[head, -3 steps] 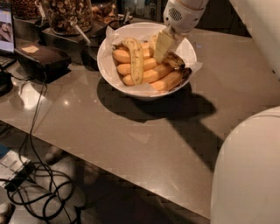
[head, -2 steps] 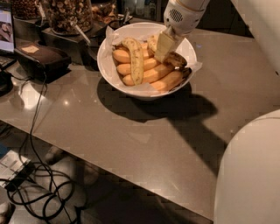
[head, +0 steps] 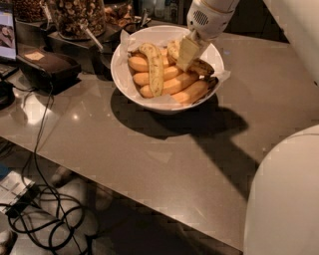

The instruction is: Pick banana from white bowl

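The white bowl (head: 125, 84), lined with crinkled white paper, stands on the grey counter at the back centre. It holds several bananas. The heavily brown-speckled banana (head: 203, 66) lies at the bowl's right side with its dark end pointing right. My gripper (head: 187, 53) reaches down from the upper right into the bowl. It sits right on the middle of this banana and hides part of it. A lighter-speckled, sharply curved banana (head: 155, 68) lies across the smooth orange-yellow bananas (head: 174, 84) to the left.
Behind the bowl stand dark containers and a jar of nuts (head: 75, 15) with spoons. A black box (head: 45, 64) and cables (head: 35, 149) are at the left. My white body (head: 284, 199) fills the lower right. The counter's front edge runs diagonally.
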Tool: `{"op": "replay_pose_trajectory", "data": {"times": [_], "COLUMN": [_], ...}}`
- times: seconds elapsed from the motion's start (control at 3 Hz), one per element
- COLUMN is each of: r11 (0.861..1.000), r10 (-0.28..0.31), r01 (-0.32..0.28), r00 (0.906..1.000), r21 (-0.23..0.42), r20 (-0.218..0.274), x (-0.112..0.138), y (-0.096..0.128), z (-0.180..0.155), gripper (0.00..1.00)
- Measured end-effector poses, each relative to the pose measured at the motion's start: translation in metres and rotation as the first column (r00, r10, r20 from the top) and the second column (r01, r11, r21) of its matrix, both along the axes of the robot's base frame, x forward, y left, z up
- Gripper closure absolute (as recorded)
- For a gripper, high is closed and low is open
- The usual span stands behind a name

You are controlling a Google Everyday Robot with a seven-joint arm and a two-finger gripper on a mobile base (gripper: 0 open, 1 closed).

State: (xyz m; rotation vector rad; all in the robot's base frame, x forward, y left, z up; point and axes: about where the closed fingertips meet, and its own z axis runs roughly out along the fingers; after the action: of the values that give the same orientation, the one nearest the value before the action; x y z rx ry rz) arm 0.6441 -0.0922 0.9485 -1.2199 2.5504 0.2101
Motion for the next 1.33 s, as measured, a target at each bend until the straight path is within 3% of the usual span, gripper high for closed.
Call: {"op": "replay_pose_trajectory", "data": {"times": [0.67,1.0,1.33], "r11": [0.995,0.994,0.993], "r10": [0.055,0.054,0.073], "r01": [-0.061,-0.061,-0.082], "r00": [0.9957,0.9952,0.991], "r21": [0.083,0.086,0.084], "r20": [0.074,0.082,0.112], "x": [-0.006,-0.003,-0.015], "y": [0.0,0.003,0.007], "z": [0.03,0.029,0.049], "gripper": [1.0,1.0,1.0]}}
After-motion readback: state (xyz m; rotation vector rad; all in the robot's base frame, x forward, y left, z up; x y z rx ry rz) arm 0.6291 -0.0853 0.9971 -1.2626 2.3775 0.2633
